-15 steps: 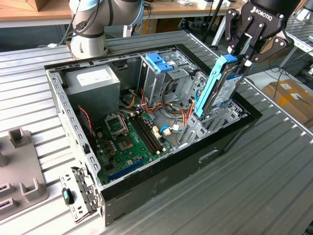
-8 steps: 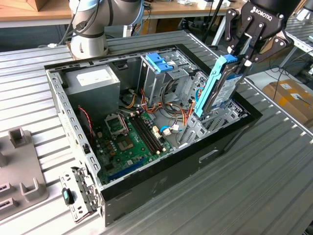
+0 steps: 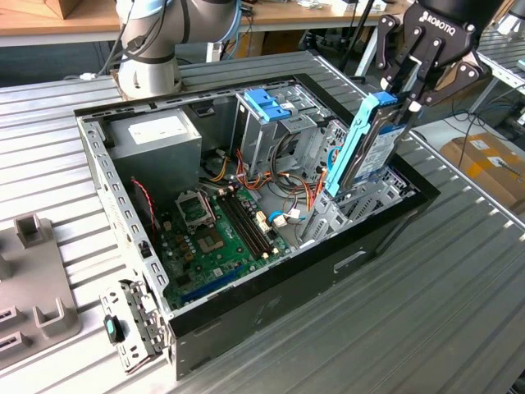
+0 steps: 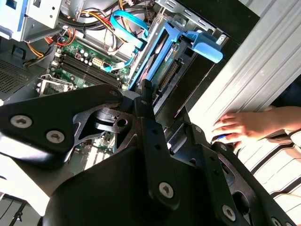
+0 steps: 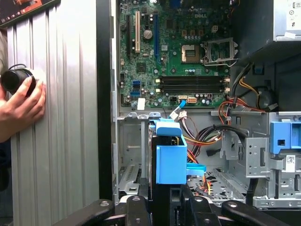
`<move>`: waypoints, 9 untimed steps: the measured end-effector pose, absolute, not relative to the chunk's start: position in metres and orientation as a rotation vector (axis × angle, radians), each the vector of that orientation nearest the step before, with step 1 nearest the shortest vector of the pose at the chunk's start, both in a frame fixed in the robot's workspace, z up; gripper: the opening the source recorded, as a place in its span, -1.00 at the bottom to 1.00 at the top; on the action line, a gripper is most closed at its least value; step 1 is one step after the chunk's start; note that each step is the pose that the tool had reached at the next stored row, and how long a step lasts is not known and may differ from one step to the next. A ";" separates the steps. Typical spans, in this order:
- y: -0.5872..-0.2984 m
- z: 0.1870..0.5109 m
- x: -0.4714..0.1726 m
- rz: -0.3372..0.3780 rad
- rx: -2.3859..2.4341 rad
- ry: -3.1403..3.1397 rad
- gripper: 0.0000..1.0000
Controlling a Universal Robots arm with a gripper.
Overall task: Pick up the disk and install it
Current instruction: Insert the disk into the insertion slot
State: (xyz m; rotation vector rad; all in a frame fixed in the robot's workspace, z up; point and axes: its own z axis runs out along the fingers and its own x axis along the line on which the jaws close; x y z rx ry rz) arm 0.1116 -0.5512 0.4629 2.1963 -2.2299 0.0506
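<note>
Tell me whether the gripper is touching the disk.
Touching. In the exterior view the gripper grips the disk at its upper end, jaws pressed against it.

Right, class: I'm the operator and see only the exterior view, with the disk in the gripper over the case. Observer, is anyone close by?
Observer: Yes. In the second wrist view a hand rests on the ribbed table beside the case.
Operator: Is a hand holding anything?
Observer: In the first wrist view a hand grips a small black round object against that table.
</note>
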 end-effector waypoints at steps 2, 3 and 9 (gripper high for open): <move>-0.551 0.463 0.112 0.051 2.196 -2.230 -0.30; -0.551 0.463 0.112 0.051 2.196 -2.230 -0.30; -0.551 0.461 0.112 0.051 2.196 -2.230 -0.30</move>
